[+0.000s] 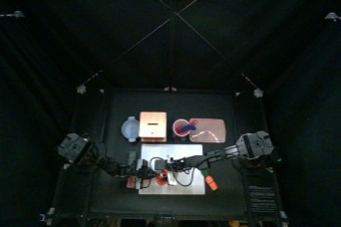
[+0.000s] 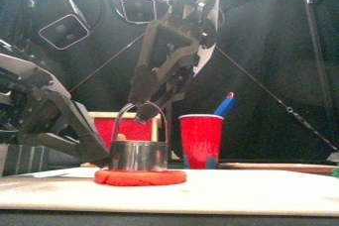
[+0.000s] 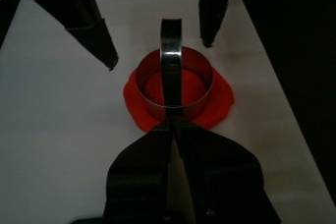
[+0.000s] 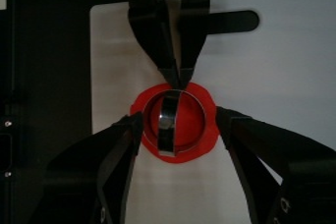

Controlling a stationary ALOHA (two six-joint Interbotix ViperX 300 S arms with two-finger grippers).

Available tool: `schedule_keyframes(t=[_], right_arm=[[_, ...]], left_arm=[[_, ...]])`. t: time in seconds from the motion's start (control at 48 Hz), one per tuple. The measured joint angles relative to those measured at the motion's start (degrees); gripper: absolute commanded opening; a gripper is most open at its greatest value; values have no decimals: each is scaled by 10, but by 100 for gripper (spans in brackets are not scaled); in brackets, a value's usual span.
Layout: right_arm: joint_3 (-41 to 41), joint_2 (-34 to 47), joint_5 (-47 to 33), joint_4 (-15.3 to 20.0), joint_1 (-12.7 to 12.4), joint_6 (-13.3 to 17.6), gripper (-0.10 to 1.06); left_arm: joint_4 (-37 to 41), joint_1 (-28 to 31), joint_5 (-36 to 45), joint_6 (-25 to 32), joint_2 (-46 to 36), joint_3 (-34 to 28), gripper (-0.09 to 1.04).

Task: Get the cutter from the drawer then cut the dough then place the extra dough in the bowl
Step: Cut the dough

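top view: the back curtain (image 1: 170,22) is left very dark, and light is seen only low in the middle.
front view: a pale, hazy glow is seen high up in the middle.
white cutting board (image 4: 112,61): it is lit bright.
cutter (image 2: 138,155): small shiny spots are seen on its metal.
dough (image 3: 217,95): it is lit strong red.

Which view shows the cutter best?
The front view: the cutter stands whole and upright on the red dough. Both wrist views show its ring from above; the top view shows it too small.
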Motion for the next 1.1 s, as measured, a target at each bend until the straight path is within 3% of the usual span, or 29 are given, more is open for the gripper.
schedule_keyframes(t=[0.188, 0.417, 0.625, 0.729, 0.917, 1.104], right_arm=[[0, 5, 11, -11, 1, 25, 92], [0, 13, 23, -12, 11, 26, 91], [-1, 17, 25, -11, 12, 29, 61], [-11, 17, 28, -12, 14, 26, 53], [-40, 17, 89, -17, 17, 25, 51], [-47, -6, 98, -29, 18, 26, 51]], left_arm=[[0, 1, 0, 0, 12, -11, 54], [-2, 1, 1, 0, 12, -11, 54], [-7, 1, 2, -1, 12, -11, 54], [-7, 1, 2, -2, 12, -11, 54], [-8, 1, 2, -2, 12, -11, 54], [-7, 2, 2, -2, 12, -11, 54]])
